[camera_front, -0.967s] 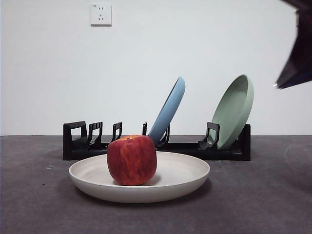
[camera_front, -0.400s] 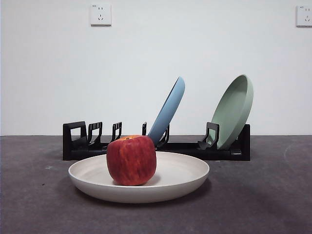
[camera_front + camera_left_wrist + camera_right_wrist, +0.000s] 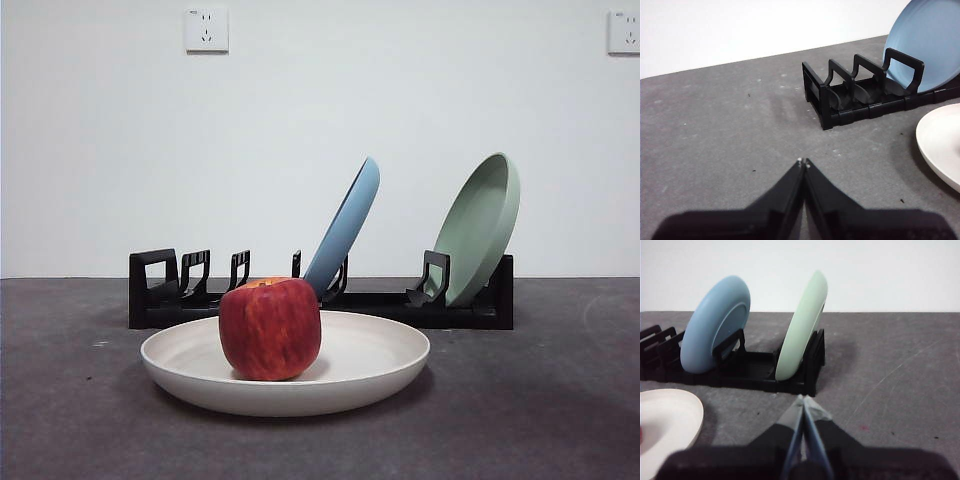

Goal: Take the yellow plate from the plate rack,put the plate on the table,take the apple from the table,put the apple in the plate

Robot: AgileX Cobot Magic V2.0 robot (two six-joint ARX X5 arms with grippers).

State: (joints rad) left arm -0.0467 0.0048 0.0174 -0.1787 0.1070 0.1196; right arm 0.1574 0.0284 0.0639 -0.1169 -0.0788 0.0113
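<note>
1. Jaws first: your left gripper has its two black jaws pressed together on nothing, hovering over bare table off the loop end of the plate rack.
2. Your right gripper is likewise closed and empty, parked over the table in front of the rack's other end, facing the pale green plate and the blue plate.
3. Outward from both: the yellow plate lies flat on the table between the rack and the near edge, with the apple sitting upright in it, left of the plate's middle.
4. Neither arm shows in the front view, so both stand back from the plate.
5. My reading: apple is in the plate and no coming move is called for; neither arm looks clearly nearer.
</note>
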